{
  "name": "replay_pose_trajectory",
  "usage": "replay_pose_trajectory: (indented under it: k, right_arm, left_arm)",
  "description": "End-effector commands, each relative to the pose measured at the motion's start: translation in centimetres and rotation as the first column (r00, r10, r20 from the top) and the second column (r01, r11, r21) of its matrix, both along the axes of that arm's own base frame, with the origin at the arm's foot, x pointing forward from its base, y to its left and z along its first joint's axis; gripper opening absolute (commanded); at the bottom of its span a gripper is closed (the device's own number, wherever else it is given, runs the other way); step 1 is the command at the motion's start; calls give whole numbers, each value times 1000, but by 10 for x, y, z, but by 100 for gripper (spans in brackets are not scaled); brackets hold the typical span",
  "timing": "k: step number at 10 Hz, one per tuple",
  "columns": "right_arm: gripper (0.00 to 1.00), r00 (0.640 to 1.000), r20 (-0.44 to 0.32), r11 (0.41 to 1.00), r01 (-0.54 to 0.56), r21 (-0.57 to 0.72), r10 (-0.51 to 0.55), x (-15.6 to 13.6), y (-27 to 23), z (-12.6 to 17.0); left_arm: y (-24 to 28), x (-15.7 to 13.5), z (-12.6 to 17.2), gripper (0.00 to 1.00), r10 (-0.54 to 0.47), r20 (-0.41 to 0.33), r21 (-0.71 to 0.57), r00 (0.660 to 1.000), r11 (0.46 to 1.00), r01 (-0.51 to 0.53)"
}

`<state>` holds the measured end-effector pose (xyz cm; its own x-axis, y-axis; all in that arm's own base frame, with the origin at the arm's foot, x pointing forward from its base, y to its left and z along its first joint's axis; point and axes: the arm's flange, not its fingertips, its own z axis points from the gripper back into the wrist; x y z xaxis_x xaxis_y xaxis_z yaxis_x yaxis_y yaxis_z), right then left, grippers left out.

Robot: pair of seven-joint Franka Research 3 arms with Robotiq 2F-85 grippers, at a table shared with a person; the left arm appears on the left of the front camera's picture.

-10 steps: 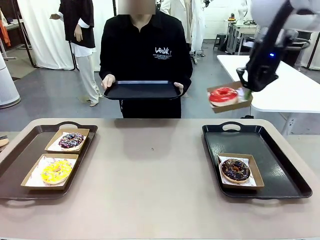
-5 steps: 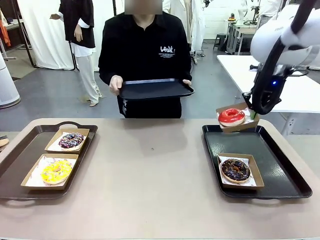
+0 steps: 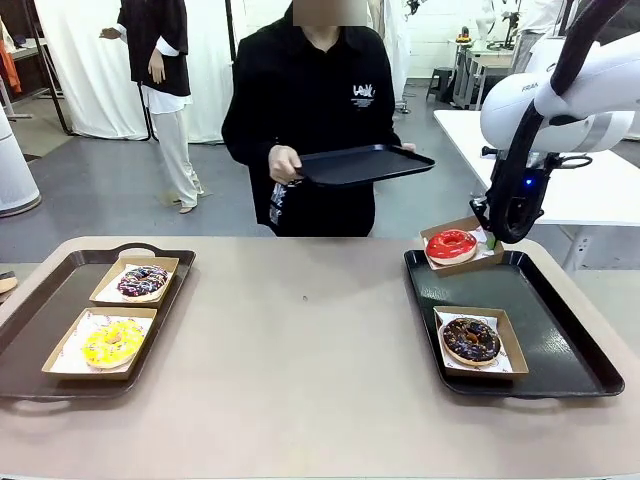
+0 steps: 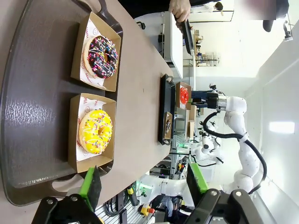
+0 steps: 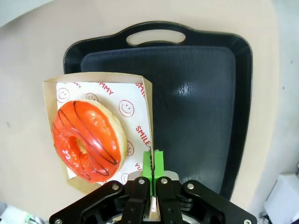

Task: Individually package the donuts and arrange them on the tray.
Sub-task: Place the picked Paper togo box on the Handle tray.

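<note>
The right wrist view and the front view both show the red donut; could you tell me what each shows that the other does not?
Right wrist view alone: the right gripper shut on the box's rim, and the smiley print on its paper lining.

Front view alone: the yellow donut and sprinkled donut boxed on the left tray, the chocolate donut, and a person holding a dark tray.

Both: the red donut in its box over the right tray's far end.
</note>
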<state>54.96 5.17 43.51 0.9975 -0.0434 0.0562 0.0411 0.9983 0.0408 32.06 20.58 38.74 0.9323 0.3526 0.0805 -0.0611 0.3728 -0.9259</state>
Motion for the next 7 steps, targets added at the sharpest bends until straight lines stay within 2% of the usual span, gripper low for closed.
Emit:
replay_pose_trajectory:
  k: [1, 5, 7]
  right_arm:
    - [2, 1000, -9, 1000, 1, -1, -1, -2, -2, 2]
    - [2, 1000, -6, 1000, 1, 0, -1, -1, -1, 0]
    - [2, 999, -18, 998, -32, 45, 32, 8, -4, -21]
  left_arm:
    - [0, -2, 1, 96, 1, 3, -7, 1000, 1000, -1]
    - [0, -2, 1, 96, 1, 3, -7, 1000, 1000, -1]
    - [0, -2, 1, 96, 1, 3, -7, 1000, 1000, -1]
